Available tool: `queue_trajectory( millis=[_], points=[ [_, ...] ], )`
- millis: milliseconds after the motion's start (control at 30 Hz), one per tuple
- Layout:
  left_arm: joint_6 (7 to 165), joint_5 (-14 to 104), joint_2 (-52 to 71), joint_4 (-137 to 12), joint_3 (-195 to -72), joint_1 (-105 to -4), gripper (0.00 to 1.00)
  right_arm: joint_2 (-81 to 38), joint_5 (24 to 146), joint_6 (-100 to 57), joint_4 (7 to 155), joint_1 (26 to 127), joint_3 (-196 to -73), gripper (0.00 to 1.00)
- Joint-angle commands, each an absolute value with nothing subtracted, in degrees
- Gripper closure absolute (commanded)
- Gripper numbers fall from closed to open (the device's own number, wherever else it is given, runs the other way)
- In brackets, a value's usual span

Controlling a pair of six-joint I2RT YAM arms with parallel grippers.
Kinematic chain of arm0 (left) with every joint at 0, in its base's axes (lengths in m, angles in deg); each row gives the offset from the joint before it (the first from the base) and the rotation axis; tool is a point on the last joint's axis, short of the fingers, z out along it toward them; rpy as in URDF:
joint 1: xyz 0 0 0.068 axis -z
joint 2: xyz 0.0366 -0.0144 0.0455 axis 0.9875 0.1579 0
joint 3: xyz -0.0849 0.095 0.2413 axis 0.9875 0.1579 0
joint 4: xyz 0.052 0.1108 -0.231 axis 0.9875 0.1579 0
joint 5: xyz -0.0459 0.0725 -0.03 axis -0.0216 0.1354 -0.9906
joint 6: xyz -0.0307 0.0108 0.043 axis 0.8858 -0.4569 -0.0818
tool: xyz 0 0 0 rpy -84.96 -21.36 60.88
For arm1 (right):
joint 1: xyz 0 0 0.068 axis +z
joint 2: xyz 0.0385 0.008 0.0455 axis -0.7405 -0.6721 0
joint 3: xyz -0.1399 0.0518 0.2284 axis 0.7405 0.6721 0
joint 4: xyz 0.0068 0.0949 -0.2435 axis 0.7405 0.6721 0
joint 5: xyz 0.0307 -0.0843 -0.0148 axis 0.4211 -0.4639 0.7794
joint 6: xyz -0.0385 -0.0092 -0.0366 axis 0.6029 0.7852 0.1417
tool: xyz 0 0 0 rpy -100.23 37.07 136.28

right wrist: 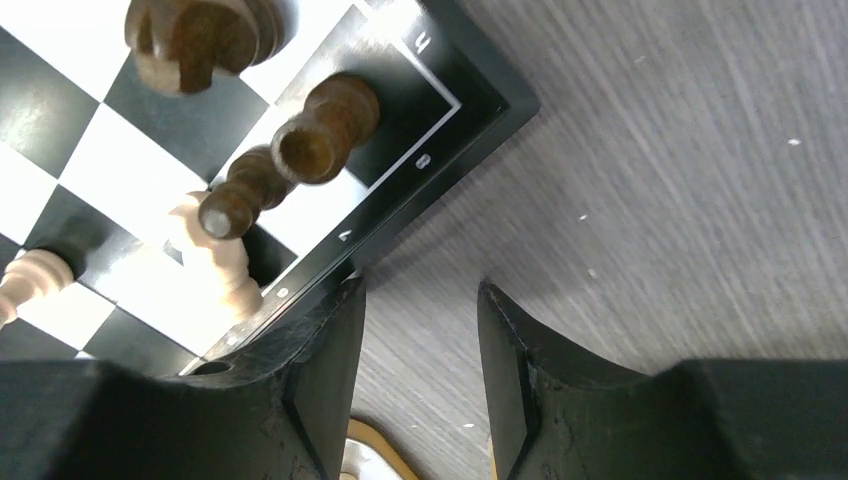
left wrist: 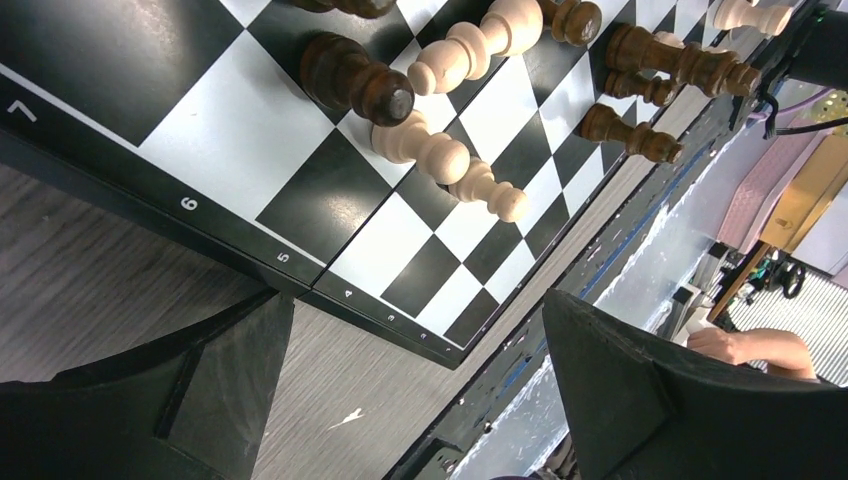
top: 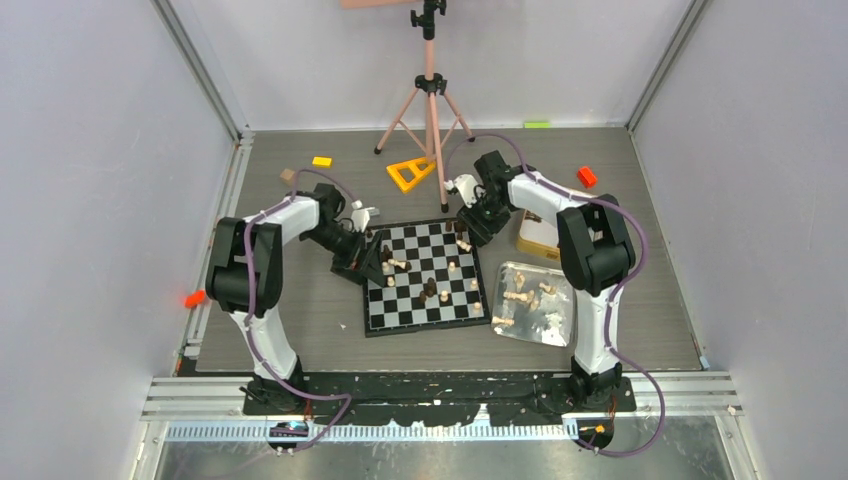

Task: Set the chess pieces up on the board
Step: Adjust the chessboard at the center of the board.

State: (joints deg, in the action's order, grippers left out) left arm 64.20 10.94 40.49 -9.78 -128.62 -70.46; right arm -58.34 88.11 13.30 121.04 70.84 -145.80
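Note:
The checkered board (top: 402, 312) lies mid-table with several light and dark chess pieces (top: 430, 290) scattered on it. More pieces (top: 520, 296) lie in the silver tray (top: 560, 335) to its right. My left gripper (top: 365, 264) is open and empty at the board's left edge. In the left wrist view the gripper (left wrist: 420, 345) hangs over the table beside the board's border (left wrist: 190, 215), with a dark piece (left wrist: 355, 80) and a light piece (left wrist: 425, 147) lying close by. My right gripper (top: 478, 230) is open and empty at the board's far right corner (right wrist: 445, 95), near a dark piece (right wrist: 322, 125).
A gold-rimmed tin (top: 538, 238) sits right of the right gripper. A pink tripod (top: 430, 110) stands behind the board. A yellow triangle block (top: 411, 173), a yellow block (top: 321, 161), a red block (top: 586, 176) and a green block (top: 537, 124) lie at the back.

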Motion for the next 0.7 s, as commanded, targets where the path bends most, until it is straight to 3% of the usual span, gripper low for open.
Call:
queue_trajectory(
  millis=[0, 667],
  points=[
    [63.1, 11.4, 37.0, -9.8, -127.8, -69.7, 0.02, -55.1, 94.9, 9.6, 120.3, 72.9, -143.0, 0.49],
    [59.7, 15.0, 34.6, -8.5, -126.2, -69.7, 0.02, -41.7, 99.6, 7.8, 119.0, 80.7, -124.3, 0.49]
  ],
)
